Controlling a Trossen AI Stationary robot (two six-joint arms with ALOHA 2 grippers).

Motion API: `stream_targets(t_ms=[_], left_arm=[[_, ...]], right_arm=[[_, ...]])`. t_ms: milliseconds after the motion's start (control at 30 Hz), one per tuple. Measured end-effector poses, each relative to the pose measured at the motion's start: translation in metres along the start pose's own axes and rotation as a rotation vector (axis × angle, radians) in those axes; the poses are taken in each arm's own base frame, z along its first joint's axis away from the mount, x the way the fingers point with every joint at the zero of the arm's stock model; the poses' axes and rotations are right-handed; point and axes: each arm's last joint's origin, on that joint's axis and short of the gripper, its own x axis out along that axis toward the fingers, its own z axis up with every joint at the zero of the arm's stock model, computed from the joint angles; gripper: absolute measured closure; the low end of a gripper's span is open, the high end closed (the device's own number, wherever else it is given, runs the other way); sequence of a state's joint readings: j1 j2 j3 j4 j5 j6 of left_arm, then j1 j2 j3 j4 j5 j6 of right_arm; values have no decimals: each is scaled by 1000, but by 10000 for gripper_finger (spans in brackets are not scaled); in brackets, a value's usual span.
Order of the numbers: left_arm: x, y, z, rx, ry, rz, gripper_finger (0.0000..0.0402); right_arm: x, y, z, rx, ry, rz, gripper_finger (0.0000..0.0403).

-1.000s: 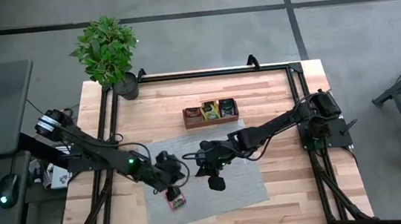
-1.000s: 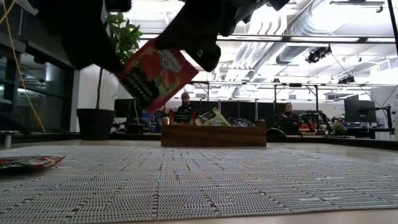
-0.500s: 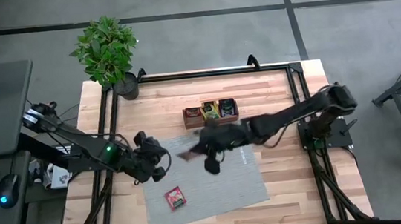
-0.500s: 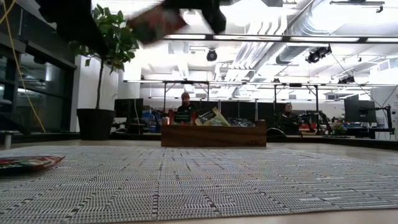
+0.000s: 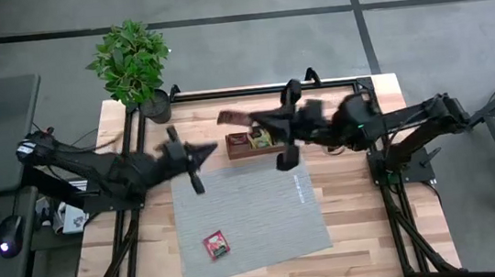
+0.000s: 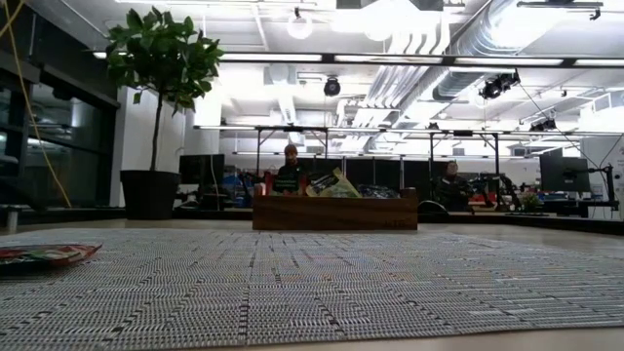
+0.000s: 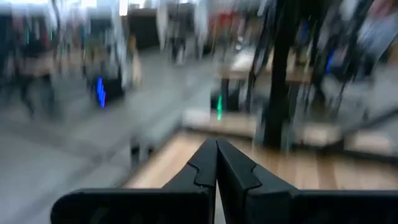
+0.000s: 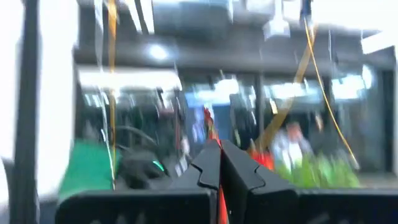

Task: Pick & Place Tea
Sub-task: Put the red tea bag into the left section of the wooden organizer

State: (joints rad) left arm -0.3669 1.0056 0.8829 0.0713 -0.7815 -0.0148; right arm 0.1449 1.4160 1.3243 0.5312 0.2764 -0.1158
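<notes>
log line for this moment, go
right gripper: shut on red sachet, high above table | left gripper: shut, empty | second red sachet: on mat

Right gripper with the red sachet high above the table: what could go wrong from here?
1. The right gripper pinches the red sachet by one edge only; it may slip or land outside the wooden tray.
2. The tray already holds sachets, so the new one may catch on them.
3. The left gripper, shut and empty, hangs high above the table; the arms could clash.
</notes>
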Motion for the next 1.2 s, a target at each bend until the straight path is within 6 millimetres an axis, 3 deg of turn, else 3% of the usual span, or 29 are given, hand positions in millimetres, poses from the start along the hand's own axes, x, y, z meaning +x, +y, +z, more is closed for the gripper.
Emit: stream_targets(t_ms=[100,233,500,767,900,1200], left_arm=[[6,20,23,23,-172,-16,401],[20,43,36,4,-335,-109,401],[57,67,39,-114,-544,-321,401],[88,71,28,-229,-594,-435,392],[95,70,27,-234,-629,-427,345],[104,70,37,-206,-618,-390,183]], right_arm=[[-1,-2,15,-15,-156,27,403],[-7,-6,21,-23,-344,39,403],[-41,-37,-18,121,-613,-35,403],[-45,-50,-40,166,-572,-54,403],[-43,-50,-43,177,-555,-57,403],[-36,-50,-57,207,-399,-52,403]])
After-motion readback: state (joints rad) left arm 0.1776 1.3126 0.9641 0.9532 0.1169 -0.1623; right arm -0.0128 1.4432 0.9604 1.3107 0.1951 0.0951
